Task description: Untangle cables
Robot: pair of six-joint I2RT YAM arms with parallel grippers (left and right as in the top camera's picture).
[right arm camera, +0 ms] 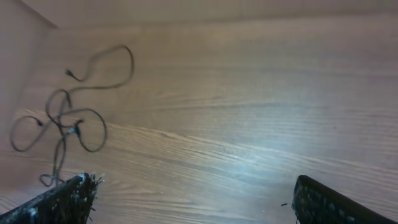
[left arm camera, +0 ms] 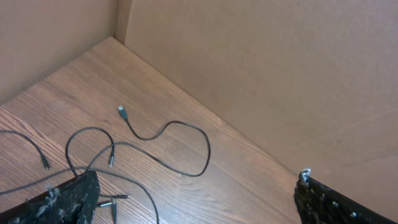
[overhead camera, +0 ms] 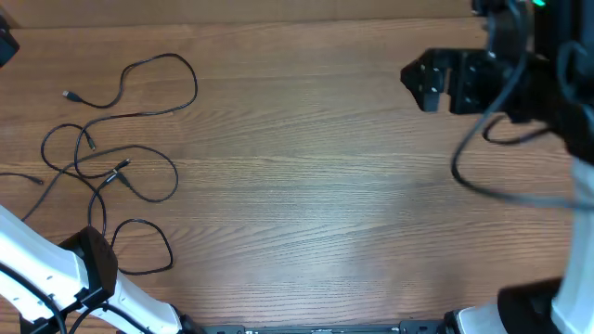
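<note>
Cables (overhead camera: 115,173) are at 9 o'clock on the table (overhead camera: 316,195). They lie as loose black strands in overlapping loops, crossed near the middle, with one long loop running off toward 10 o'clock. A silvery plug (left arm camera: 122,112) lies flat on the wood in my left wrist view.

Left gripper (left arm camera: 194,180) is released, fingers (left arm camera: 71,199) wide apart and holding nothing, with strands just beyond the left finger. Right gripper (right arm camera: 194,182) is also released and empty. It is up at 2 o'clock, well apart from the cables, which show blurred at 9 o'clock in its view.

The table is brown wood grain with a soft glare patch near 5 o'clock. Plain tan walls (left arm camera: 261,68) meet in a corner behind the table. A thick black wire (overhead camera: 464,172) hangs off the right arm.
</note>
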